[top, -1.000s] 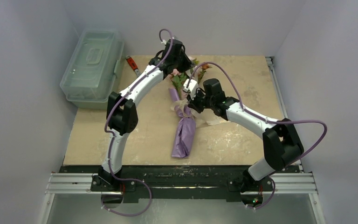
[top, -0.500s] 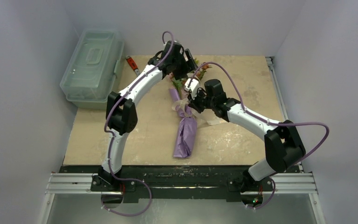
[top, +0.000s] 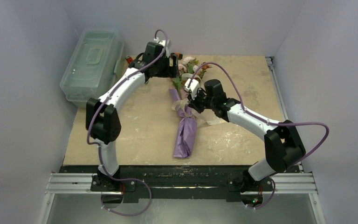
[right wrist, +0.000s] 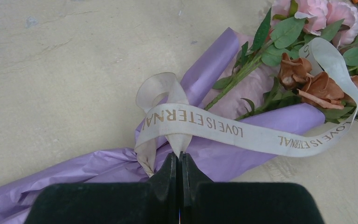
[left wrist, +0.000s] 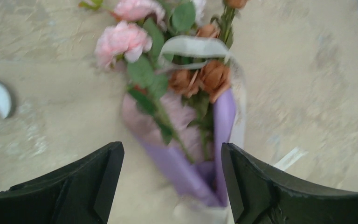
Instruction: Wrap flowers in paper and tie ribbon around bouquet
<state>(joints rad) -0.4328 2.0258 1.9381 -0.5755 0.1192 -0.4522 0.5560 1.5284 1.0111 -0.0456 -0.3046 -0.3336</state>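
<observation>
The right pincer (right wrist: 180,156) is clamping shut on the ribbon (right wrist: 200,123), pinching it right at its fingertips where the strip is crossing over the lilac paper (right wrist: 214,60). The left pincer (left wrist: 171,149) is hanging with its jaws spread wide and nothing between them. The bouquet (top: 185,126) is lying flat on the counter (top: 135,135) just ahead of and below that open pincer, and the flowers (left wrist: 121,39) are pointing away from it.

Here is the worry: the ribbon's free end is just draping in a slack loop over the brown blooms, off to the right pincer's far right, and nobody is holding it. If the right pincer starts pulling now, that loose end could be sliding straight back through the crossing and the tie coming undone. The light bouquet could also be dragging along the counter, since nothing is pinning it. The loop might be snagging a bloom as well.

Compared with a second ago, the left arm is swinging out to its own left. Its pincer was sitting closed over the blooms, and now it is standing open and clear of them.
</observation>
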